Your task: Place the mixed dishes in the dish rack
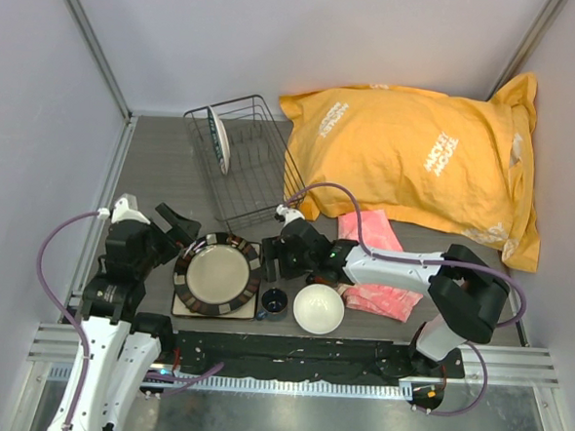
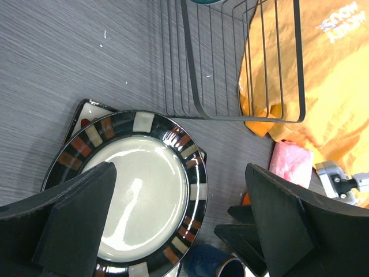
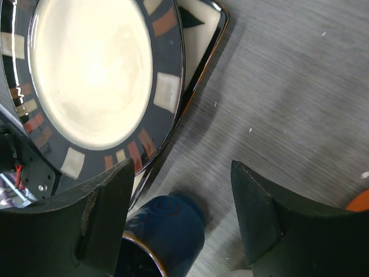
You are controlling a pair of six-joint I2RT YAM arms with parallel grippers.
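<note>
1. Now, your small dark-blue cup (image 3: 167, 234) stands on the grey table (image 1: 163, 169), between the cream-centred plate (image 1: 217, 273) and the white bowl (image 1: 319, 308).
2. It looks like glazed ceramic, so expect it to be light, stiff, slick and chippable. Pinch across the rounded wall.
3. Your right gripper (image 3: 181, 190) hangs over it with its jaws apart, holding nothing.
4. Your left gripper (image 2: 180, 173) gapes wide above the plate, also empty.
5. The wire dish rack (image 1: 251, 174) stands farther back, with a white plate (image 1: 219, 138) upright inside.
</note>
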